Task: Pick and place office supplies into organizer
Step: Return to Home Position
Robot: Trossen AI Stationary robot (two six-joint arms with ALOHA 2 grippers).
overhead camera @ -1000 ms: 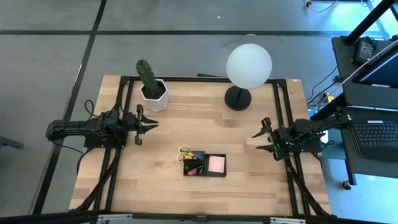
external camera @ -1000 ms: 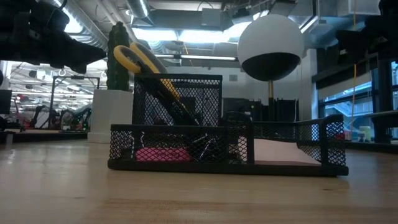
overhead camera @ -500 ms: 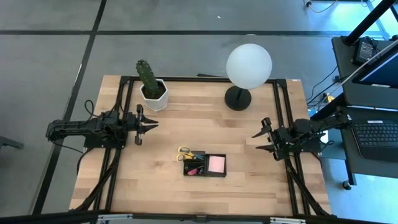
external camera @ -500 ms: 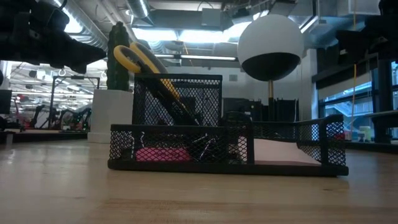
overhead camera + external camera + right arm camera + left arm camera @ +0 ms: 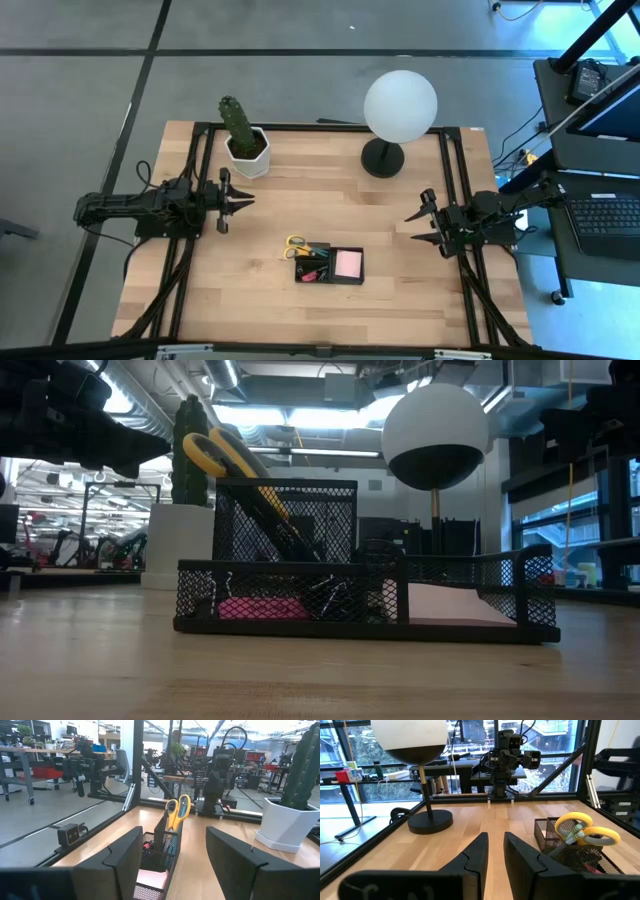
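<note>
The black mesh organizer (image 5: 328,265) (image 5: 365,600) stands on the wooden table near its near edge, between the two arms. Yellow-handled scissors (image 5: 296,242) (image 5: 215,452) stand tilted in its tall cup, handles up. A pink sticky-note pad (image 5: 347,263) lies flat in its wide compartment. A pink item (image 5: 260,608) and small dark bits lie in the low front one. My left gripper (image 5: 248,200) (image 5: 496,837) hovers at the table's left side, fingers almost together. My right gripper (image 5: 410,228) (image 5: 175,834) hovers at the right side, open. Both point toward the table's middle.
A potted cactus (image 5: 240,135) in a white pot stands at the far left of the table. A white globe lamp (image 5: 398,105) on a round black base (image 5: 382,158) stands at the far right. Black frame rails run along both sides. Bare wood lies around the organizer.
</note>
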